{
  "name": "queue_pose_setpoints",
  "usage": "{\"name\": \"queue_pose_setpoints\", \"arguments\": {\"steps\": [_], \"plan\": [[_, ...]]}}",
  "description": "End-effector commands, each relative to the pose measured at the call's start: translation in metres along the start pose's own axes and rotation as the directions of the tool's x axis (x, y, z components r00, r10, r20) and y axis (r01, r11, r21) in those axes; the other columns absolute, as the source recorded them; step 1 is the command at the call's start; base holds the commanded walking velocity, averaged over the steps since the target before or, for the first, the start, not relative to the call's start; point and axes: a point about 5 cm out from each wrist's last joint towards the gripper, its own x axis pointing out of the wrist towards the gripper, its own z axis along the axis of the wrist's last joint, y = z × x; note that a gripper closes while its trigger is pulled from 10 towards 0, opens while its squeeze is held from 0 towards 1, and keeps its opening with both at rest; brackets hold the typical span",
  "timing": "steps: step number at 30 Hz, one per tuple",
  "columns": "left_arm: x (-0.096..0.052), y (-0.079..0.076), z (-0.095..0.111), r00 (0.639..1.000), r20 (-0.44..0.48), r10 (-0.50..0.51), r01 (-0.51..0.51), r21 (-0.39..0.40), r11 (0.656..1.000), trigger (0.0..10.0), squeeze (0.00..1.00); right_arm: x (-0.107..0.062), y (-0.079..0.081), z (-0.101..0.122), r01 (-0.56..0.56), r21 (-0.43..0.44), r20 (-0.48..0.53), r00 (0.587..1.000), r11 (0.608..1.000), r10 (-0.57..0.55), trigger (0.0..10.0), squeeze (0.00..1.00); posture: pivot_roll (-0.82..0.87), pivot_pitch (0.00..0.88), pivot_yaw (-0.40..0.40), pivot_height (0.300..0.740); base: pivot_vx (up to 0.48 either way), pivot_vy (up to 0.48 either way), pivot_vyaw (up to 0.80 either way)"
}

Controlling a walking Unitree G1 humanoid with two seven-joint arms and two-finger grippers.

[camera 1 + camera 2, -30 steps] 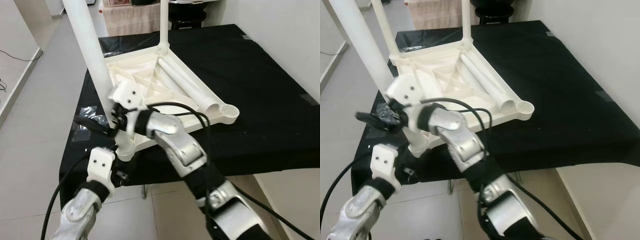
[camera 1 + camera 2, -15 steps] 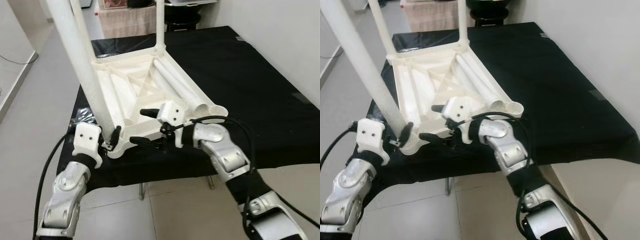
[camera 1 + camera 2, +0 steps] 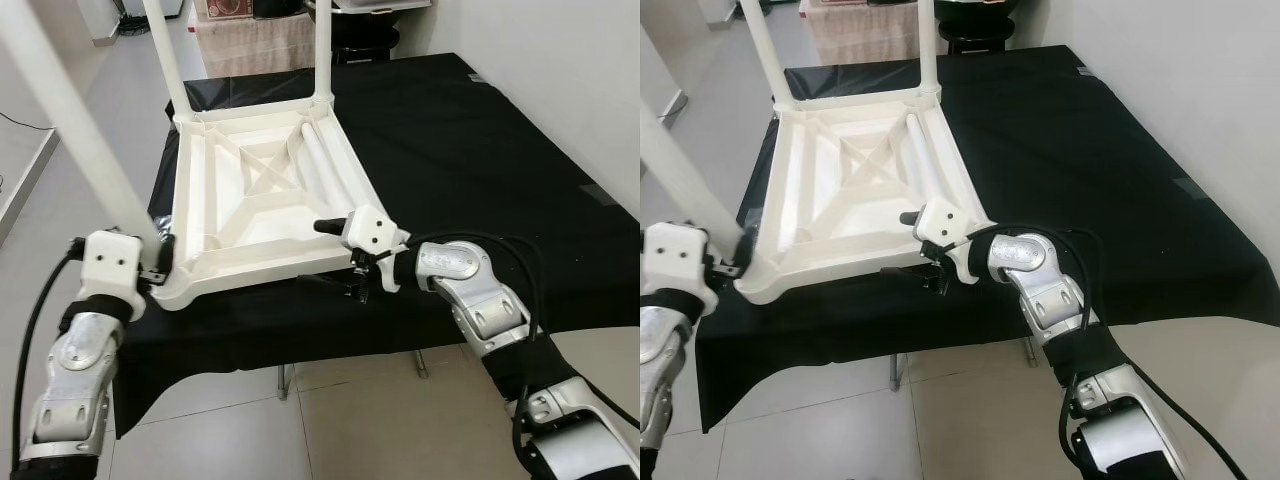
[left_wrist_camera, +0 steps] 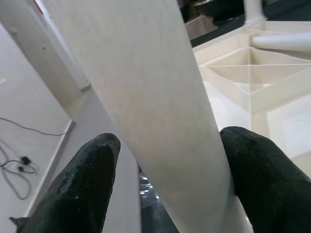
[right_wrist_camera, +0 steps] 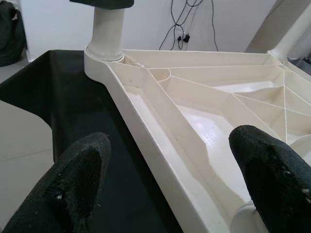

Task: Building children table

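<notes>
The main risk is the white table top point(image 3: 255, 205) slipping or tipping off the near edge of the black table point(image 3: 480, 130). It lies upside down with its near left corner already hanging past that edge, and the left gripper point(image 3: 160, 262) is levering on the leg point(image 3: 75, 130) standing in that corner. If that leg is pushed or twisted hard while the right side is not braced, the whole frame could swing, slide on the black cloth, or the leg could pop out of its socket. A loose leg point(image 3: 325, 160) lies inside the frame on the right side and could roll out if the frame tilts.

The left gripper's fingers point(image 4: 92, 170) sit on either side of the near left leg, low down by its socket, open around it as far as the wrist view shows. The right gripper point(image 3: 335, 255) is at the frame's near right corner with its fingers point(image 5: 77, 174) spread wide and holding nothing; the rim of the frame runs between them, one finger over the ribbed inside and one over the black cloth, not touching either. 2 more legs stand upright in the far corners
</notes>
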Motion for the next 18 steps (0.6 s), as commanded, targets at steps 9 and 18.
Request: {"name": "queue_pose_setpoints", "arguments": {"steps": [9,18], "plan": [[0.002,-0.015,-0.001,0.996,0.003,-0.086,0.086,-0.053,0.995,10.0,0.00,0.011,0.012,0.002,-0.032,-0.022,-0.003,0.999,0.999,0.032,10.0,0.00,0.07,0.178,0.030,0.740,0.000,0.000,0.00],[-0.026,-0.047,-0.010,0.991,-0.029,-0.132,0.126,-0.166,0.978,10.0,0.00,0.007,0.013,-0.003,-0.029,0.004,-0.003,1.000,1.000,0.029,10.0,0.00,0.04,0.189,0.012,0.740,0.000,0.000,0.00]]}}
